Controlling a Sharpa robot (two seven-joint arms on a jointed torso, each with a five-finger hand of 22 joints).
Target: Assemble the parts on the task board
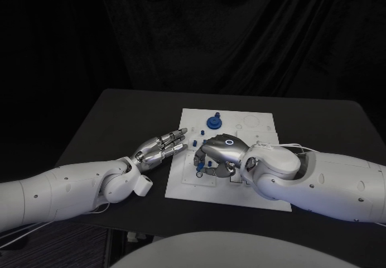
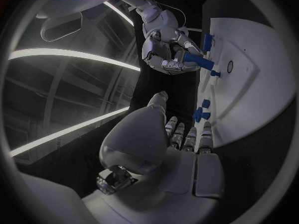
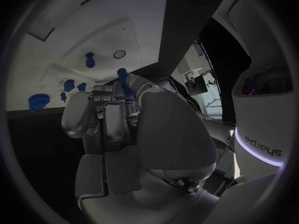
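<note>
Holding a long blue peg (image 2: 198, 60) in its curled fingers, the right hand (image 1: 218, 156) hangs over the near half of the task board (image 1: 253, 125), which lies mid-desk. The peg's long axis points out of the fist toward the board face, its free end close to a small blue part (image 2: 215, 73) there. The left hand (image 1: 161, 148) waits off the board's left edge, fingers spread, holding nothing; small blue parts (image 2: 202, 112) lie just beyond its fingertips. The right hand is nearer, so seating likely falls to it.
</note>
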